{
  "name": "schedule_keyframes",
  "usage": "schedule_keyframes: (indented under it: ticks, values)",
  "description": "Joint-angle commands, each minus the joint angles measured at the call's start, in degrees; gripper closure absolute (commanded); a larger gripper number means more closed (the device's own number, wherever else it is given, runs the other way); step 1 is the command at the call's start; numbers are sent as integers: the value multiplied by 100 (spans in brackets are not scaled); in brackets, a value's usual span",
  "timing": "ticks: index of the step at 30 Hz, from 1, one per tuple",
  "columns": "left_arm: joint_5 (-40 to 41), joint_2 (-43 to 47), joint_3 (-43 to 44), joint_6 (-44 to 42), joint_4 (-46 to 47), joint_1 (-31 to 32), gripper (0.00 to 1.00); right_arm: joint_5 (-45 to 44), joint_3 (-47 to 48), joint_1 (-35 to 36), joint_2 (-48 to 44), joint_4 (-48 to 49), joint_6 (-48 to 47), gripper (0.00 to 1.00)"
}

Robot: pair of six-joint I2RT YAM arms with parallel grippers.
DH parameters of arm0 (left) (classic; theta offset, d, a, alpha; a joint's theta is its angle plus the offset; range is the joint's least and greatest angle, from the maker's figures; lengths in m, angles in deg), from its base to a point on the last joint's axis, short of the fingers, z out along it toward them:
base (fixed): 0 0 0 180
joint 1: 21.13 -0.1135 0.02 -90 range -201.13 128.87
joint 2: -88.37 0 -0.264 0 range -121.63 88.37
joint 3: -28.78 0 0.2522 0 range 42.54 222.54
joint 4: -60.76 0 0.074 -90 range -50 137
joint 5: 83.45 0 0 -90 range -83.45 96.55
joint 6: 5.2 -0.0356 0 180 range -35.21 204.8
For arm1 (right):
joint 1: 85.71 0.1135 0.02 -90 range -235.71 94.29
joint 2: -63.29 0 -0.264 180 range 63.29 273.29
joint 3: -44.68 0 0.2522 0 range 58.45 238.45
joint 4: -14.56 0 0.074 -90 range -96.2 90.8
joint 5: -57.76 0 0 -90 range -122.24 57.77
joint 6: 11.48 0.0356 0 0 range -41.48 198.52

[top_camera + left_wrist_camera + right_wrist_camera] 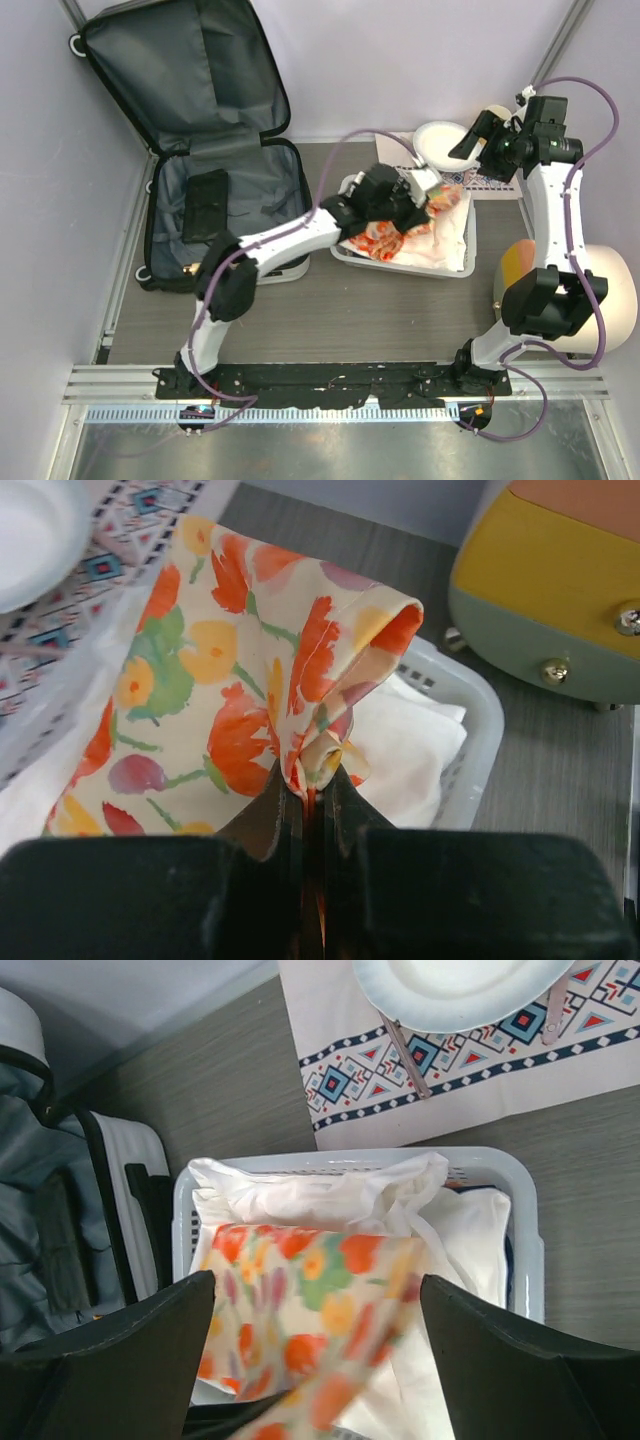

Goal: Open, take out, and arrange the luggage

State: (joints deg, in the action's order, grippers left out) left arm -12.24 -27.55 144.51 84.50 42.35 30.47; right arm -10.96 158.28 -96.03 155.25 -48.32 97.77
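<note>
Luggage [215,190]: lies open at ten o'clock | left gripper [310,785]: pinching floral cloth [220,680] above basket [470,710] | right gripper [315,1320]: spread, two o'clock | risk: thin fold may slip, cloth drops.

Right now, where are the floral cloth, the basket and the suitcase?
floral cloth [215,680], left wrist view, flat printed area beside the pinched fold.
basket [529,1255], right wrist view, bare plastic side rim.
suitcase [180,80], top view, grey lining of the open lid.
</note>
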Motion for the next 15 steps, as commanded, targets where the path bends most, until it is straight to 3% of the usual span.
schedule_keyframes:
  ticks: [1,3,6,7,10,15]
  values:
    - [260,-835,463,117,675,509,100,-159,98,-57,-363,-281,-675,10]
    - [358,-1107,735,100,484,571,93,-168,142,-66,-294,-448,-834,11]
    - [543,-1319,938,56,149,519,72,-150,317,-92,-153,-1045,-1168,12]
    - [525,-1180,877,-101,87,484,47,-133,352,-118,-100,-1221,-1238,12]
    - [148,-541,457,-68,130,299,20,33,353,-154,-117,-1231,-1370,15]
    - [-773,393,674,-339,-894,97,13,412,239,-145,41,-1363,-1834,27]
